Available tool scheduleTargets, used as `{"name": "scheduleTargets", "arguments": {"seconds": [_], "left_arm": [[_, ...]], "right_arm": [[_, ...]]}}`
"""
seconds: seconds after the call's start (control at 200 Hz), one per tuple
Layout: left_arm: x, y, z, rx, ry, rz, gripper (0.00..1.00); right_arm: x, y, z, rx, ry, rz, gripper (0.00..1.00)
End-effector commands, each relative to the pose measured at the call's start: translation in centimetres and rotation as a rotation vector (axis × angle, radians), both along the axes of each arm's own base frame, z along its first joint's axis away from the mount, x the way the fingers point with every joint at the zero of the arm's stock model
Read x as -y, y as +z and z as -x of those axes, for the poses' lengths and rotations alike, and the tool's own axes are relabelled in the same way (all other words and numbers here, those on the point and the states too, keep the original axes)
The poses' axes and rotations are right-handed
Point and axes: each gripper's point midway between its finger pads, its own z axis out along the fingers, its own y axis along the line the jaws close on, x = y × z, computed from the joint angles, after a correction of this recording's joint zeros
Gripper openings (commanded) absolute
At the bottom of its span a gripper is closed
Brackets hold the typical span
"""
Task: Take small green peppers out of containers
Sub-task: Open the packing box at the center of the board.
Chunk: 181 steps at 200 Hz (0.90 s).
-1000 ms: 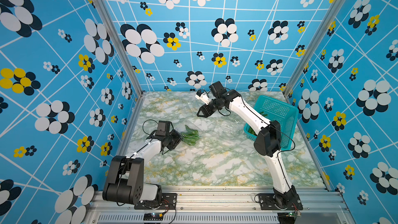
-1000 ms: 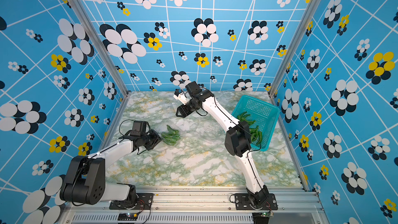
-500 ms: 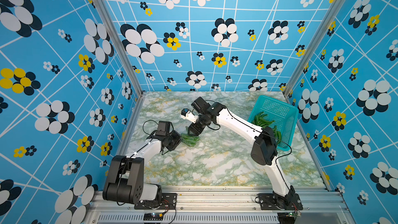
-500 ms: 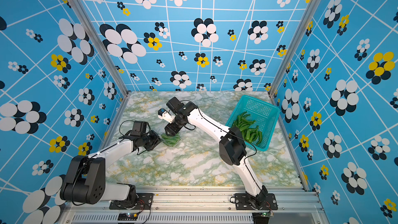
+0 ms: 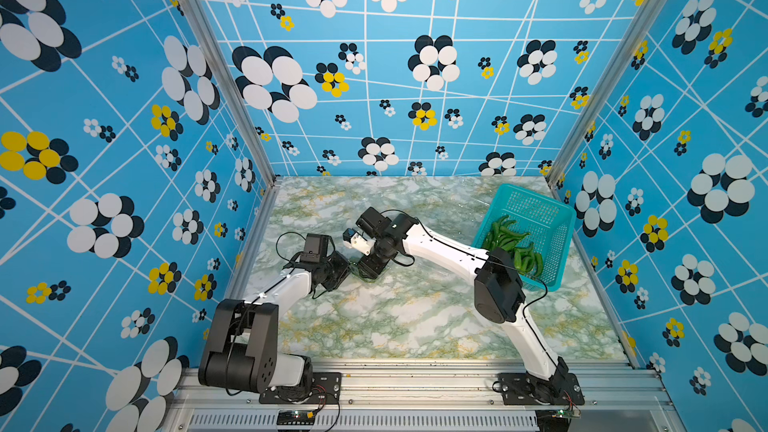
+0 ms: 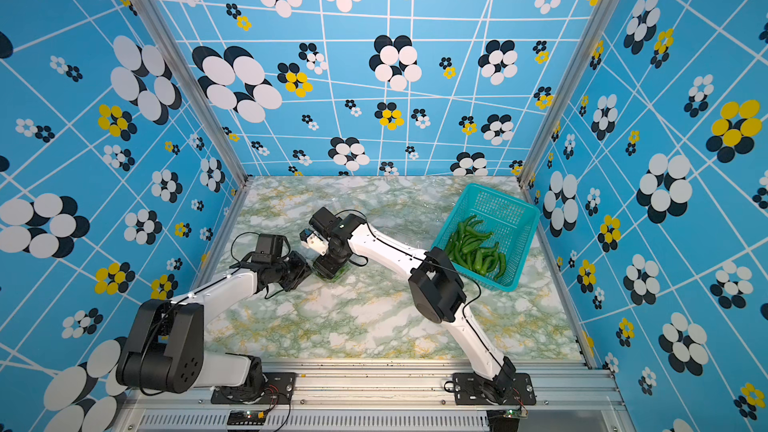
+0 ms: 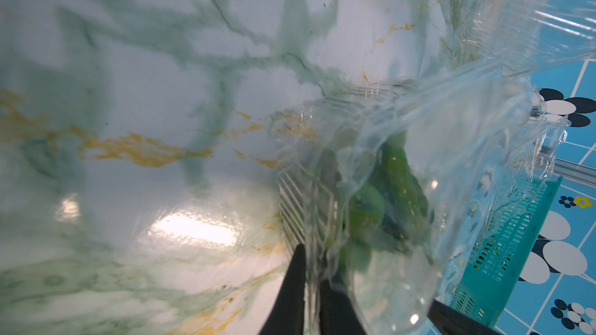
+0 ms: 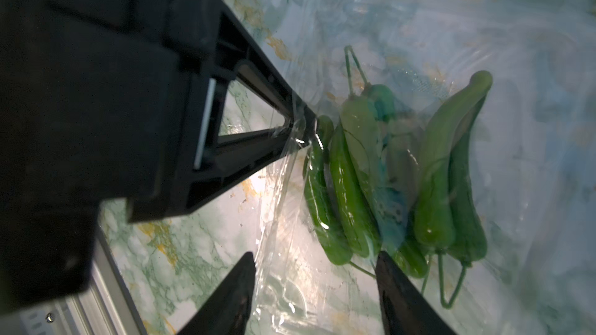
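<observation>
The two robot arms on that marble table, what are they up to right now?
The left hand is shut on the edge of a clear plastic container, holding it in place. The right hand is open and poised just above the green peppers lying in it, with nothing grasped yet. A teal basket on the robot's right already holds a pile of peppers.

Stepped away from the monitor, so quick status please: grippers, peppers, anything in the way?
Left gripper shut on edge of clear container. Right gripper open, poised over small green peppers in it. Clear plastic covers them.
</observation>
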Motion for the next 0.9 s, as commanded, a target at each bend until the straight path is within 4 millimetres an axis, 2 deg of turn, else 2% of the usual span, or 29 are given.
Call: {"name": "scheduleTargets", "arguments": {"seconds": [0.0, 0.255, 0.45, 0.705, 0.899], "left_arm": [[0.4, -0.6, 0.3, -0.003, -0.016, 0.015, 0.12], [0.6, -0.6, 0.0, 0.005, -0.021, 0.032, 0.12], [0.7, -0.6, -0.3, 0.014, -0.024, 0.043, 0.11], [0.7, -0.5, -0.4, 0.019, -0.022, 0.05, 0.11], [0.7, -0.5, -0.5, 0.025, -0.019, 0.059, 0.11]], "right_arm": [[-0.6, -1.7, 0.0, -0.006, -0.026, 0.008, 0.61], [-0.8, -3.8, 0.2, 0.025, -0.044, 0.071, 0.61], [-0.1, -4.7, -0.3, 0.065, -0.066, 0.116, 0.6], [0.4, -6.0, -0.2, 0.068, -0.074, 0.148, 0.55], [0.8, -7.0, 0.0, 0.09, -0.079, 0.182, 0.56]]}}
